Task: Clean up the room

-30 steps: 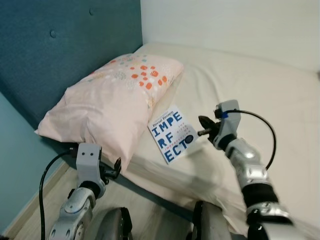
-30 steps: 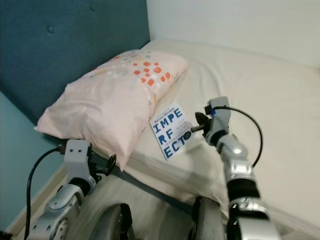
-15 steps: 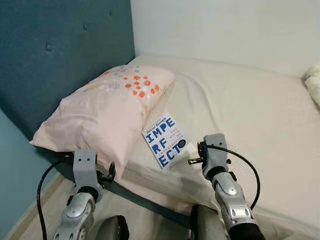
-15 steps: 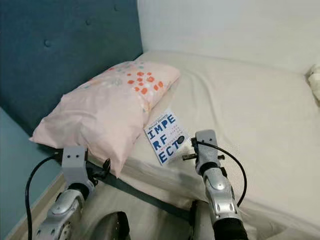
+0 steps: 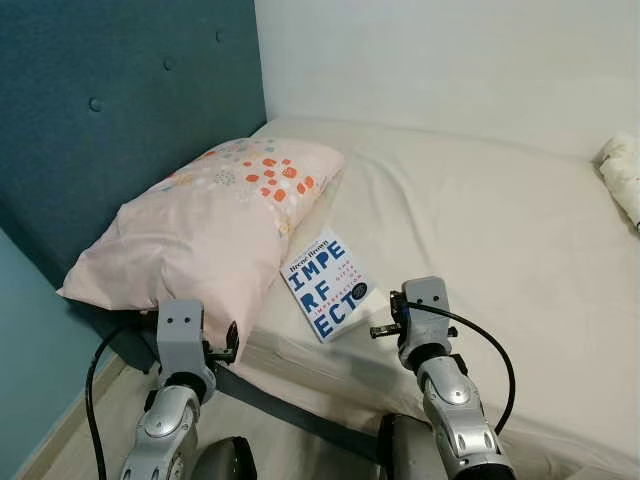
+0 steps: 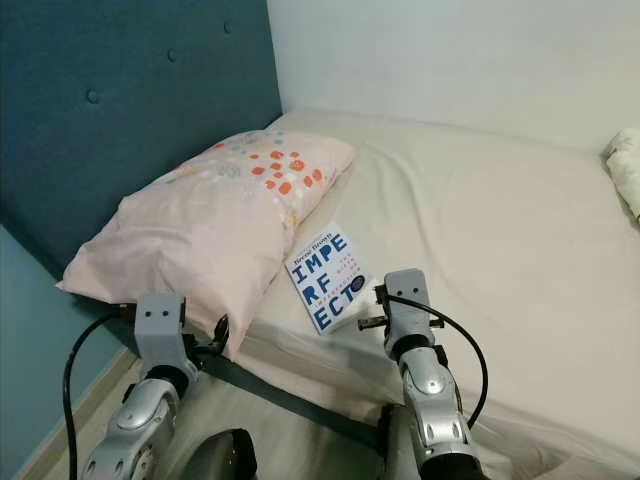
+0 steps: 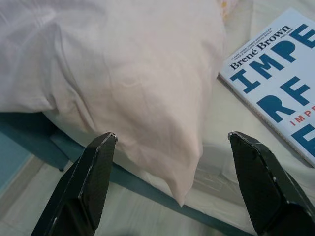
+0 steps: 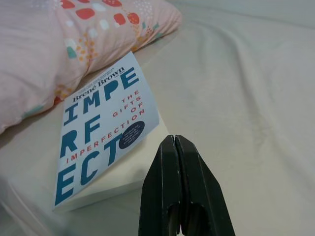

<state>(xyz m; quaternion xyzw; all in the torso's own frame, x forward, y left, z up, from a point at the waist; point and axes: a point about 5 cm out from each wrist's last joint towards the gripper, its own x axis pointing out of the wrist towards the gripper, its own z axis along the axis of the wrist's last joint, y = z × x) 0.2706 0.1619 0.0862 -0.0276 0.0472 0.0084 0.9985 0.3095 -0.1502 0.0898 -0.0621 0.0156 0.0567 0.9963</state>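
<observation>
1. Pillow (image 5: 215, 225): soft matt cloth, lightly creased.
2. Book (image 5: 326, 285): glossy smooth paper cover.
3. Bed (image 5: 500, 230) sheet: matt wrinkled cloth.
4. Headboard (image 5: 110, 100): tufted matt fabric.
5. Fingers (image 8: 179, 191): smooth black plastic.

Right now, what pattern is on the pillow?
Pale pink pillow with orange and teal dots at one end; left eye view.

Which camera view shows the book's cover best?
The right wrist view: the book is close, with title and author readable. The eye views show it whole but small beside the pillow. The left wrist view cuts it off.
</observation>
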